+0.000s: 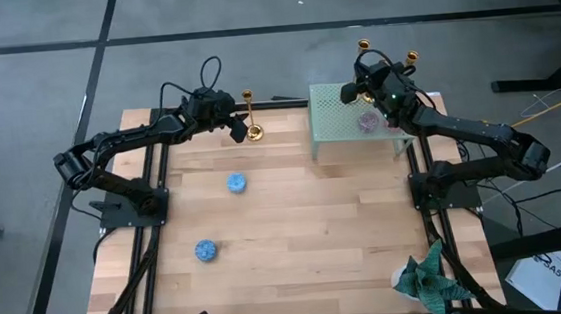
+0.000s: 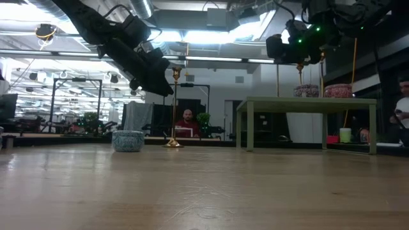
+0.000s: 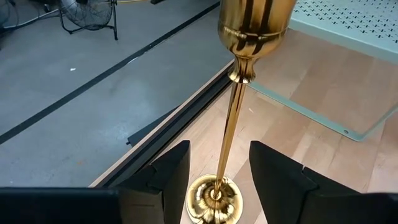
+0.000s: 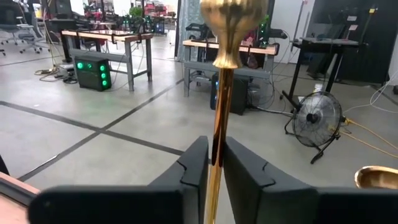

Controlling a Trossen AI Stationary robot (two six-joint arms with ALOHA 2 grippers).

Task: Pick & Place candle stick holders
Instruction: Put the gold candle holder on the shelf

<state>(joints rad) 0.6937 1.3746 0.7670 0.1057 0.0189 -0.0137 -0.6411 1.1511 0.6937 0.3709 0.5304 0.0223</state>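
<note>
Three gold candle stick holders show in the high view, all toward the top of the frame. One candle stick holder (image 1: 251, 119) stands upright on the wooden surface (image 1: 296, 226) near its far edge, just left of a pale green perforated stand (image 1: 353, 121). The left gripper (image 1: 238, 128) sits beside this holder with its fingers apart; in the left wrist view the two dark fingers (image 3: 168, 177) flank the thin stem (image 3: 233, 130) without touching it, the round base between them lower down. At the upper right of the high view, the right gripper (image 1: 366, 75) is over the far side of the green stand, its fingers pressed together on the stem of a second candle stick holder (image 4: 219, 93), as the right wrist view shows. A third holder (image 1: 411, 58) shows just to the right of it. Two small blue bowls (image 1: 236, 183) lie on the left half of the surface, and a teal cloth (image 1: 430, 276) lies at the lower right corner.
</note>
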